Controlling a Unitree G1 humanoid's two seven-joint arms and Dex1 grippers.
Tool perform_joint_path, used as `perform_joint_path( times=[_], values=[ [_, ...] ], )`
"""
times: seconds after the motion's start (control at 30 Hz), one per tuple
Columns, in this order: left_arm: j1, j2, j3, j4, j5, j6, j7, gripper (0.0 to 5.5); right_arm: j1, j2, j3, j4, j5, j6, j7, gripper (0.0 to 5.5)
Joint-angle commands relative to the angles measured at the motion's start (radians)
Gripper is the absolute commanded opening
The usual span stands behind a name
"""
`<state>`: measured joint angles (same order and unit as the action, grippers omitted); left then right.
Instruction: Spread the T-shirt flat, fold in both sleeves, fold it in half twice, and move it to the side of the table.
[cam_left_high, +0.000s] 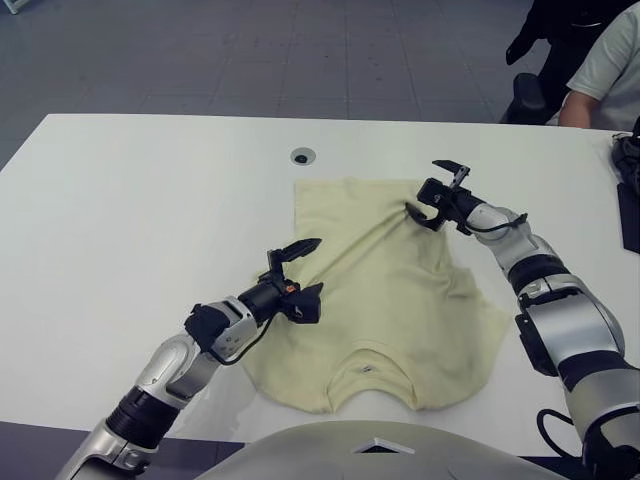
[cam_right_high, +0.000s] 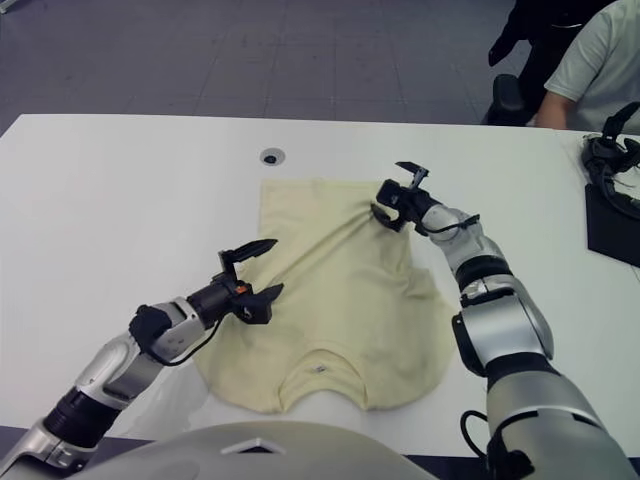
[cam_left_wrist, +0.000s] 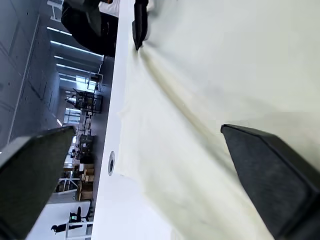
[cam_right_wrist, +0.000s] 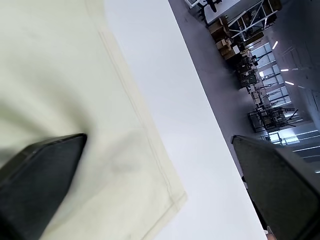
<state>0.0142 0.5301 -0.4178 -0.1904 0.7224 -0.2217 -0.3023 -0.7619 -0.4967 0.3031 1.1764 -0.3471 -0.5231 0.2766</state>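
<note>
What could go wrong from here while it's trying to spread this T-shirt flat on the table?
1. A raised ridge runs across the T-shirt between the open left tool and the open right tool. Pinching there would likely bunch the cloth rather than flatten it.
2. The collar lies close to the front edge of the table. A pull towards the robot could drag that end over the edge.
</note>
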Motion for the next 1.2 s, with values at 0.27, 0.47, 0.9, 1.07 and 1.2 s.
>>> perform_joint_path(
  times=[0.27, 0.47, 0.9, 1.07, 1.2],
  values=[
    [0.024, -0.065, 0.037, 0.022, -0.083, 0.034, 0.019, 5.40, 0.218, 0.031, -0.252, -0.367, 0.266, -0.297, -0.116, 5.38],
    [0.187, -0.088, 0.174, -0.330, -0.406, 0.134, -0.085, 5.40, 0.452, -0.066, -0.299, -0.756, 0.473, -0.179, 0.102, 5.38],
    [0.688, -0.533, 0.579, -0.483, -1.344, 0.488, 0.206, 5.40, 0.725, -0.058, -0.427, -1.144, 0.606, 0.030, 0.163, 5.38],
    [0.727, -0.514, 0.544, -0.438, -1.370, 0.556, 0.193, 5.21, 0.729, -0.045, -0.441, -1.153, 0.585, 0.036, 0.163, 5.40],
    [0.708, -0.516, 0.508, -0.379, -1.372, 0.604, 0.192, 4.60, 0.734, -0.036, -0.440, -1.162, 0.568, 0.034, 0.170, 5.40]
  ],
)
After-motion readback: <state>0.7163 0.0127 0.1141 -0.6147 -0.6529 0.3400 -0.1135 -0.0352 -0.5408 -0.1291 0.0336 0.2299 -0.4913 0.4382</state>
